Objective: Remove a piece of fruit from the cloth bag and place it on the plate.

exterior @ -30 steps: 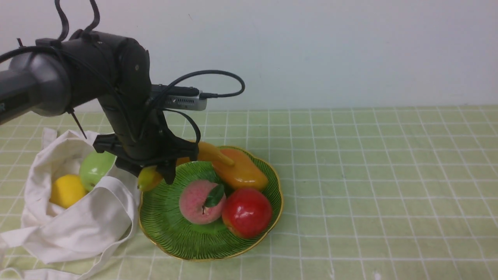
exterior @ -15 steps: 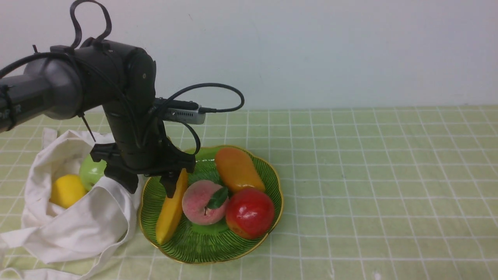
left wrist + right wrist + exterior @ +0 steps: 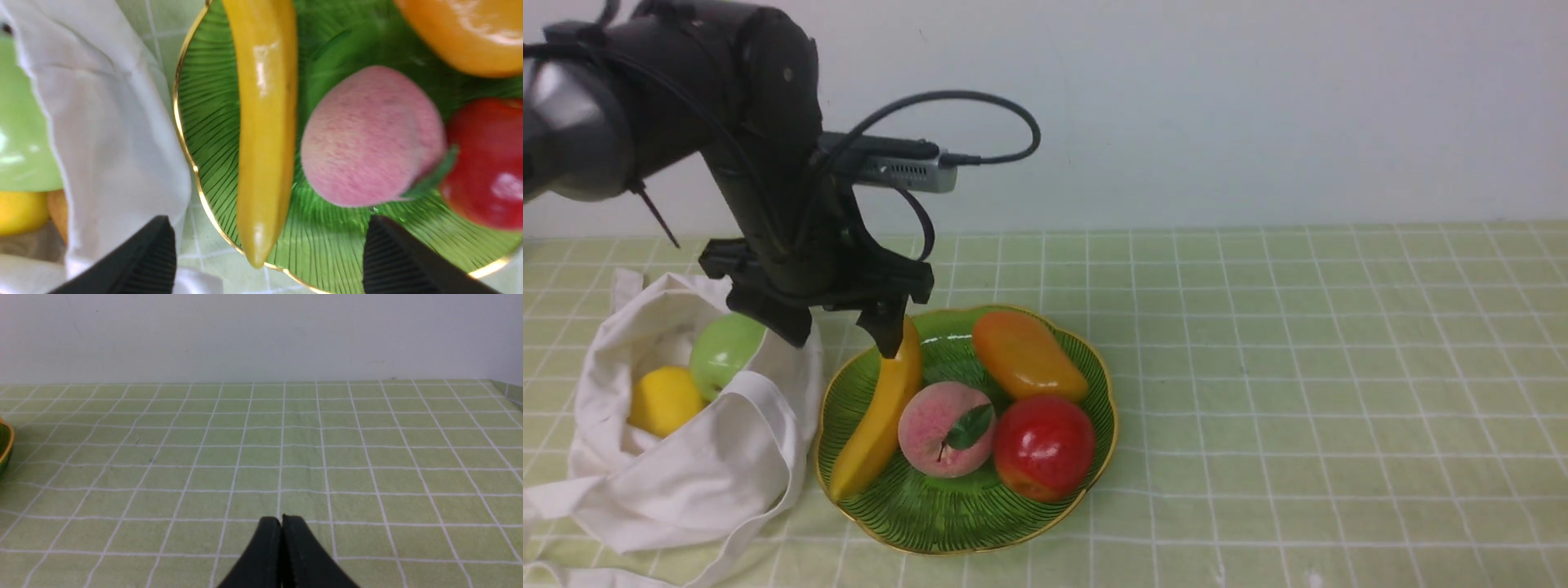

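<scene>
Green checked tablecloth, pale wall behind far edge. Left gripper wide, empty, over plate; right gripper closed tight.

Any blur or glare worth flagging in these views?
Left wrist view: peach and red apple look soft, close-range blur; white highlights on the banana. Front view: mostly sharp, small glare on the red apple, flat light. Right wrist view: tablecloth grid crisp, evenly lit, no glare.

Yellow banana lying on green plate's left side, white cloth bag open beside it
</scene>
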